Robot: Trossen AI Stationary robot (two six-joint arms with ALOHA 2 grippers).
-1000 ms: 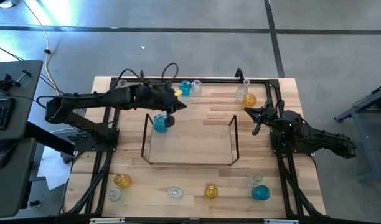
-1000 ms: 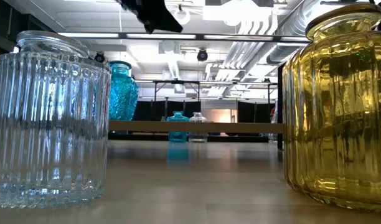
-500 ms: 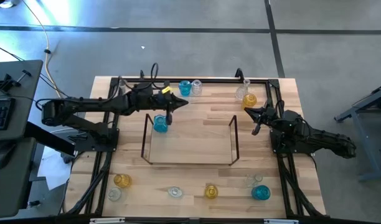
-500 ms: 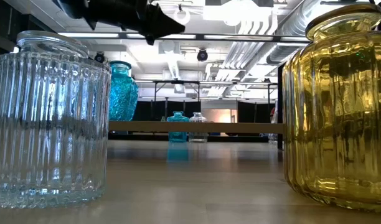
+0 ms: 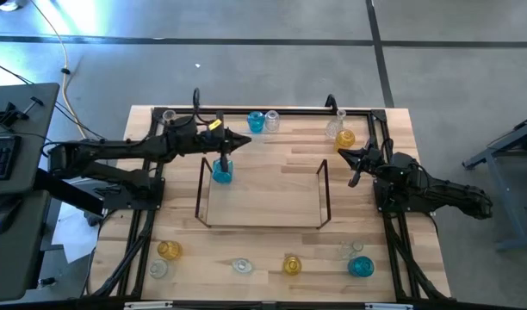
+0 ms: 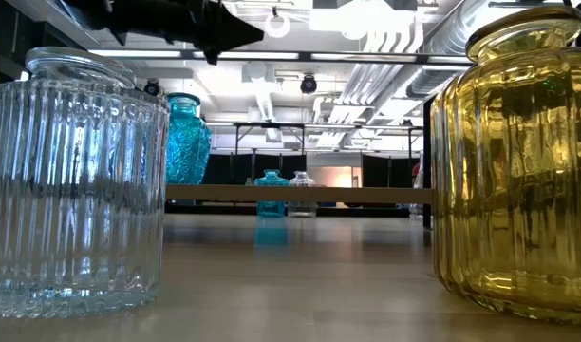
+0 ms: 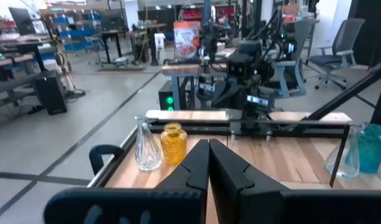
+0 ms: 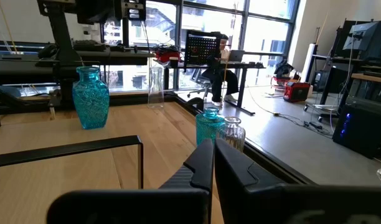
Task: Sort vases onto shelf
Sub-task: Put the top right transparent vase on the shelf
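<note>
I have one blue vase (image 5: 221, 170) standing upright on the shelf (image 5: 263, 207), at its back-left corner, just inside the dark end frame. My left tool (image 5: 244, 141) hangs just behind that corner, above the vase and clear of it, its fingers clenched on nothing. My right tool (image 5: 354, 162) waits off the shelf's right end, also pinched shut and empty. So I judge the first placement done and the step in hand to be the drawing back of my empty left arm. The rest of the vases are on the bench around the shelf: a blue one (image 5: 255, 121) with a clear one (image 5: 271, 120) behind the shelf's back edge, a clear (image 5: 335, 128) and an amber one (image 5: 346, 138) behind its right end, another clear one (image 5: 169, 115) off the back-left corner, and a row in front of it, including an amber vase (image 5: 169, 250), another amber (image 5: 291, 263) and a blue (image 5: 360, 266). The blue one behind the shelf is nearest my left tool, but next I must keep drawing that arm back, its fingers shut.
</note>
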